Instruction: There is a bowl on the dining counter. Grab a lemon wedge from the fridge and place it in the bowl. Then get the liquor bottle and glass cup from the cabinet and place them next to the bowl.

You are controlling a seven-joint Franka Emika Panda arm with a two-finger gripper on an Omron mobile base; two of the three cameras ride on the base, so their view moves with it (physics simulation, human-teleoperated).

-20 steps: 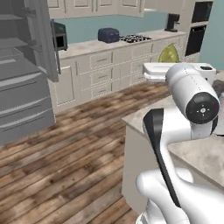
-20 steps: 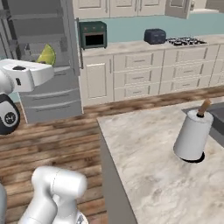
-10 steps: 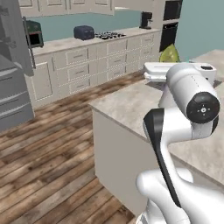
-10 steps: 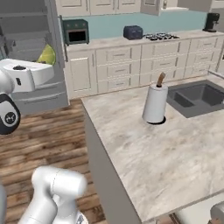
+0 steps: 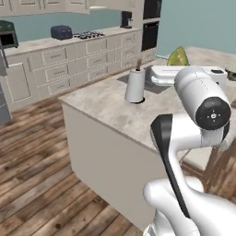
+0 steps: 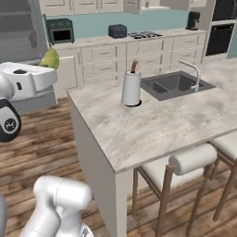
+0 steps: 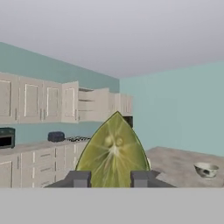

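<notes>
My gripper (image 7: 110, 179) is shut on the lemon wedge (image 7: 113, 153), a yellow-green slice standing up between the two fingertips. The same lemon wedge (image 5: 178, 56) sticks up above my white hand over the dining counter (image 5: 106, 103), and from the right the lemon wedge (image 6: 50, 59) hangs left of the dining counter (image 6: 162, 125). Far ahead to the right, the pale bowl (image 7: 206, 169) sits on the stone top. The cabinet (image 7: 85, 103) on the back wall has its doors open. The fridge (image 6: 21, 28) stands open at the back left. The liquor bottle and glass cup are out of view.
A paper towel roll (image 6: 131, 88) stands on the counter near the sink (image 6: 173, 83) and its tap (image 6: 192, 69). Padded stools (image 6: 185, 162) line the counter's near side. A toaster (image 6: 117, 31), microwave (image 6: 60, 31) and wall ovens (image 6: 217, 32) lie along the back.
The base has driven and turned, so the fridge slid away to the left and the dining counter with its sink came close. The lemon wedge stays in the gripper.
</notes>
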